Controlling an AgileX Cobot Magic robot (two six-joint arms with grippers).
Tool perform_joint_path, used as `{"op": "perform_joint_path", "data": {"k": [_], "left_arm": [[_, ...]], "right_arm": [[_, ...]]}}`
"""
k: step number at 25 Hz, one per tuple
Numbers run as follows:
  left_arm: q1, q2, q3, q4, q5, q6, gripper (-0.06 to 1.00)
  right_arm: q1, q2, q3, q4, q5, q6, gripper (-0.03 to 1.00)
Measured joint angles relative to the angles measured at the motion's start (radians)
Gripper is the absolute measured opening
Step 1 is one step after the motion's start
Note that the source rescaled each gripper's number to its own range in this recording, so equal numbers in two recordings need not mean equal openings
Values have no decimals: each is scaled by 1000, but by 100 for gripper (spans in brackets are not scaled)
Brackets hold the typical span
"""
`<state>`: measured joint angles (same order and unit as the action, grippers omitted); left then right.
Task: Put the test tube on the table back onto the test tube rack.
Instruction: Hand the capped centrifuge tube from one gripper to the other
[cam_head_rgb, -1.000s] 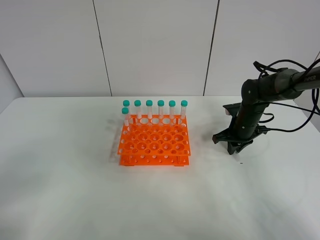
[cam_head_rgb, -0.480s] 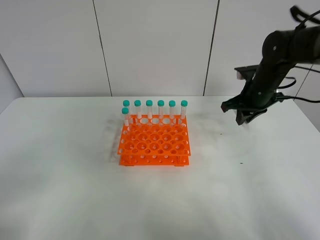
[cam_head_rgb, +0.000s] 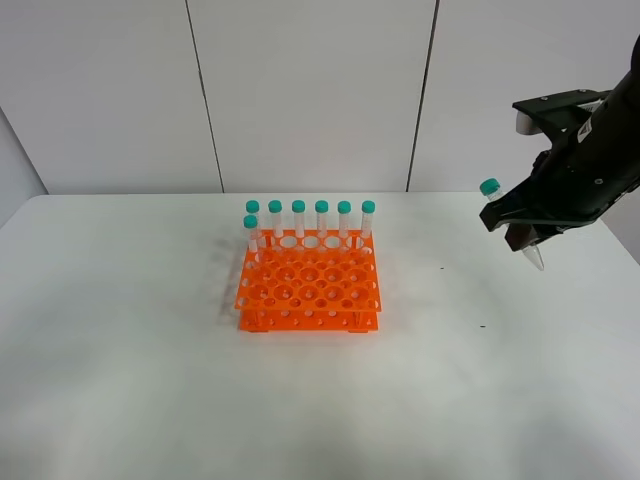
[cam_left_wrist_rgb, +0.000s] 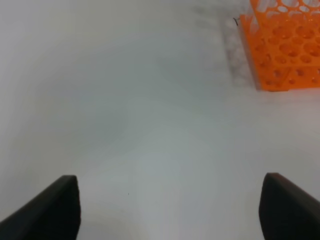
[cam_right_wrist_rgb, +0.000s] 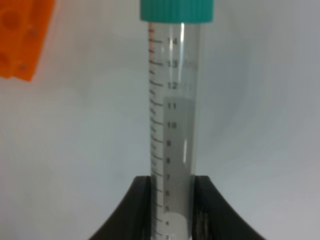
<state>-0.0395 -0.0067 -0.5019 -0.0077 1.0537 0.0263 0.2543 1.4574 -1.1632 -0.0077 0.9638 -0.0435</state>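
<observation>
Test tube (cam_right_wrist_rgb: 172, 125) of clear graduated plastic, teal-capped, sits clamped in right fingers (cam_right_wrist_rgb: 140, 210); left fingers (cam_left_wrist_rgb: 50, 210) gape empty.

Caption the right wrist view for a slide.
Right gripper clamped on the teal-capped test tube, graduations facing the camera, a corner of the orange test tube rack beyond.

Teal-cap test tube (cam_head_rgb: 490, 187) tilted, off table (cam_head_rgb: 150, 380), well rt of orange rack (cam_head_rgb: 310, 285).
</observation>
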Motion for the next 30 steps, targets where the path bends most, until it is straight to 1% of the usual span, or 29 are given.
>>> {"op": "perform_joint_path", "data": {"k": [3, 6, 8, 11, 15, 18, 20, 25, 27, 28, 30], "left_arm": [[0, 0, 0, 0, 0, 0, 98], [0, 0, 0, 0, 0, 0, 98], [0, 0, 0, 0, 0, 0, 98], [0, 0, 0, 0, 0, 0, 98], [0, 0, 0, 0, 0, 0, 98], [0, 0, 0, 0, 0, 0, 98], [0, 0, 0, 0, 0, -1, 98], [0, 2, -24, -4, -36, -16, 98], [0, 39, -67, -33, -66, -19, 98], [0, 130, -117, -74, -97, -19, 98], [0, 234, -172, -122, -127, -19, 98]], "right_arm": [[74, -17, 3, 15, -10, -80, 3], [147, -18, 5, 37, -71, -167, 3], [172, -18, 7, 90, -110, -219, 3], [177, -24, 38, 168, -145, -291, 3], [177, -74, 189, 255, -199, -387, 3], [177, -125, 279, 327, -243, -487, 3], [177, -150, 301, 394, -253, -590, 3], [177, -159, 304, 584, -262, -783, 3], [177, -159, 304, 676, -274, -851, 3], [177, -159, 304, 705, -280, -885, 3], [177, -159, 304, 753, -291, -933, 3]]}}
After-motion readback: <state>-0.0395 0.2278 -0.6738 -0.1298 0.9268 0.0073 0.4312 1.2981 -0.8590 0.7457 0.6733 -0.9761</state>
